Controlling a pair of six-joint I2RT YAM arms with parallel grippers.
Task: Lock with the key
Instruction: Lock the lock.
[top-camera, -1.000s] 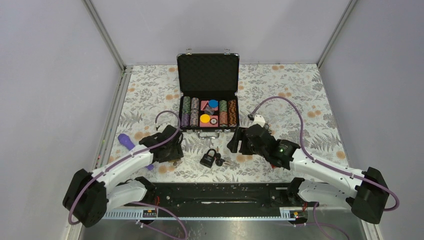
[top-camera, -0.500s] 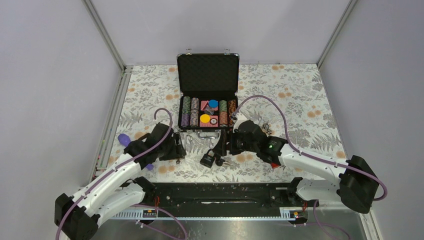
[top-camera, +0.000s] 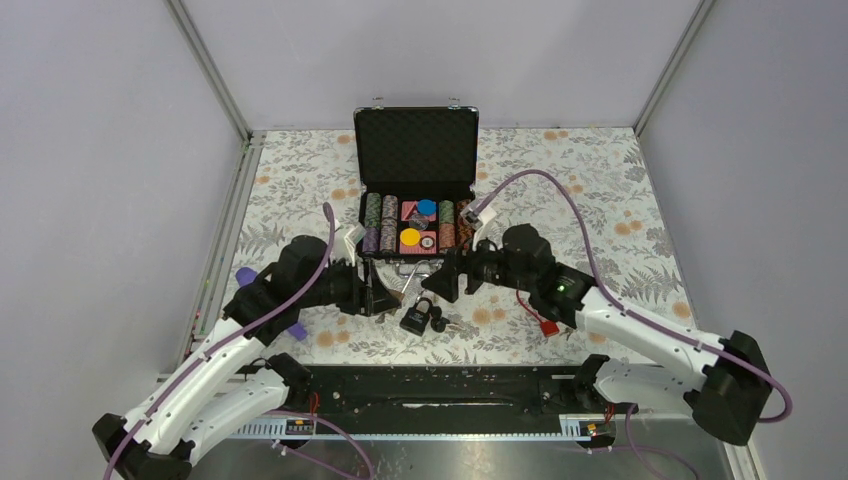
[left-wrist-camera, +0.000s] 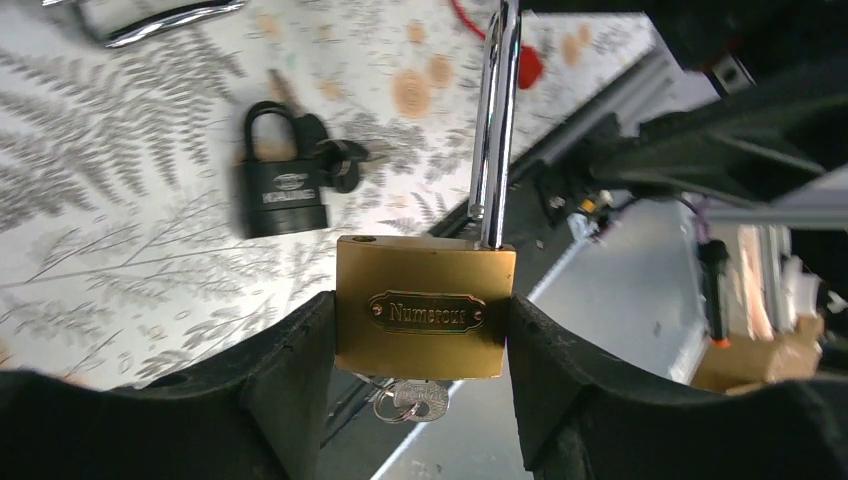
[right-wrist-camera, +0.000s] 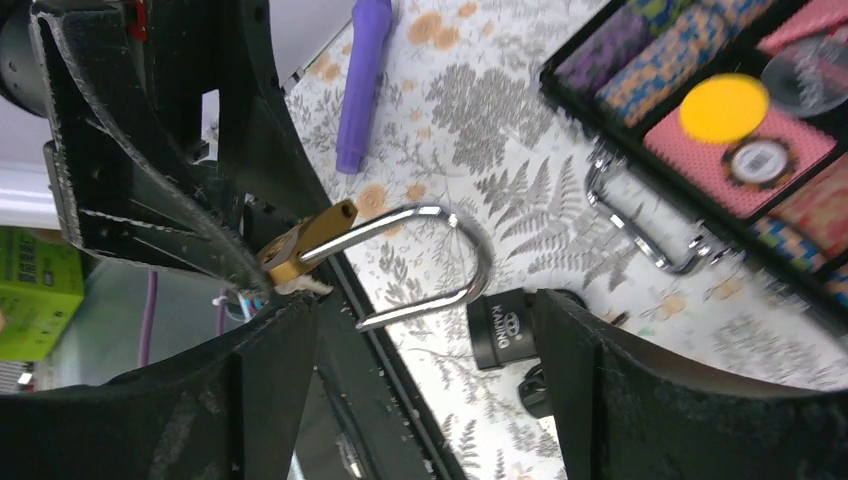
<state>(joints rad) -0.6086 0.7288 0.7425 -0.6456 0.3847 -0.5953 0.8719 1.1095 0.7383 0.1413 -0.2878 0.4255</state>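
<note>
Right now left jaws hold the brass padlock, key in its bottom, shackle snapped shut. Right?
No, the shackle is open: the left wrist view shows only one leg seated in the brass padlock, the other hole empty. The rest stands: left jaws hold it, key in its bottom.

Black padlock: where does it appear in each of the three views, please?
Top external: black padlock, just below the picture's centre.
Left wrist: upper left, above the brass padlock.
Right wrist: bottom centre.
Shared landmark: the chrome case handle.
</note>
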